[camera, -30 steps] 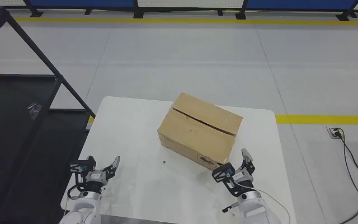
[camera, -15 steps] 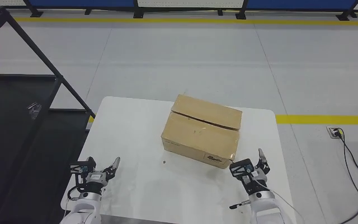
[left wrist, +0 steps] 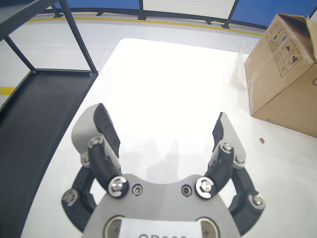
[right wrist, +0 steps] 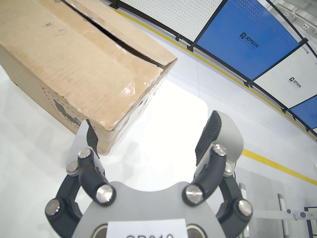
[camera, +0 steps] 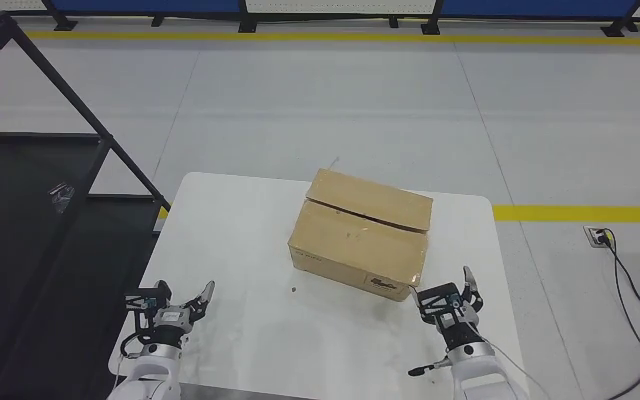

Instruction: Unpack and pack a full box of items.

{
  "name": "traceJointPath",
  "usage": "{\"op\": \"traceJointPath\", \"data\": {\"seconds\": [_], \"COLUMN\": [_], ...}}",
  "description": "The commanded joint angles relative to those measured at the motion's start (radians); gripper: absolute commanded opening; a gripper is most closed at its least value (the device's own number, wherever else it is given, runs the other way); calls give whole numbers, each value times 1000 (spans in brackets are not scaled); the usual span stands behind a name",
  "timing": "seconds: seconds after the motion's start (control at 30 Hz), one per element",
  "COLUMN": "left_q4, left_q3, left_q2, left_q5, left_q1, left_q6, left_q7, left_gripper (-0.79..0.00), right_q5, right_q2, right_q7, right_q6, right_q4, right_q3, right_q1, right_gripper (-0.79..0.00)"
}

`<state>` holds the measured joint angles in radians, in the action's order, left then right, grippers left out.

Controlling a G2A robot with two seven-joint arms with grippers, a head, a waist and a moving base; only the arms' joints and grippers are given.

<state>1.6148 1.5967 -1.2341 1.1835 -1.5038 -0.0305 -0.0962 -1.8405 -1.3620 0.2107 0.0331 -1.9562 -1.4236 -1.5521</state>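
A closed brown cardboard box (camera: 360, 238) sits on the white table (camera: 230, 250), toward its far right, flaps down with a dark gap between them along the top (right wrist: 74, 48). Its side with printed symbols shows in the left wrist view (left wrist: 284, 75). My right gripper (camera: 447, 291) stands open just off the box's near right corner, nothing between its fingers (right wrist: 151, 130). My left gripper (camera: 172, 295) stands open at the table's near left edge, well away from the box (left wrist: 161, 117).
A black metal shelf rack (camera: 60, 190) stands beside the table's left edge, its low tray (left wrist: 39, 100) close to my left gripper. A small brown crumb (left wrist: 261, 140) lies on the table in front of the box. Clear tape (left wrist: 239, 75) hangs off the box's left side.
The box was turned and pushed slightly to the right a second ago and has kept still since. My right gripper moved right, past the box's near corner. The left arm kept still.
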Motion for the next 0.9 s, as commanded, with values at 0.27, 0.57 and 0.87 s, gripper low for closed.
{"op": "traceJointPath", "data": {"seconds": [0.27,0.57,0.87], "left_q4": [2,29,33], "left_q3": [1,-4,1], "left_q2": [0,-2,0], "left_q5": [-2,-81,-83], "left_q1": [-2,22,30], "left_q6": [-27,-95,-99], "left_q7": [-4,26,60], "left_gripper": [0,0,0], "right_q5": [183,571,585], "right_q2": [1,7,7], "right_q7": [4,53,69], "right_q6": [-89,-243,-239], "right_q4": [2,20,22], "right_q3": [-36,-144,-150], "right_q1": [12,41,44], "right_gripper": [0,0,0]}}
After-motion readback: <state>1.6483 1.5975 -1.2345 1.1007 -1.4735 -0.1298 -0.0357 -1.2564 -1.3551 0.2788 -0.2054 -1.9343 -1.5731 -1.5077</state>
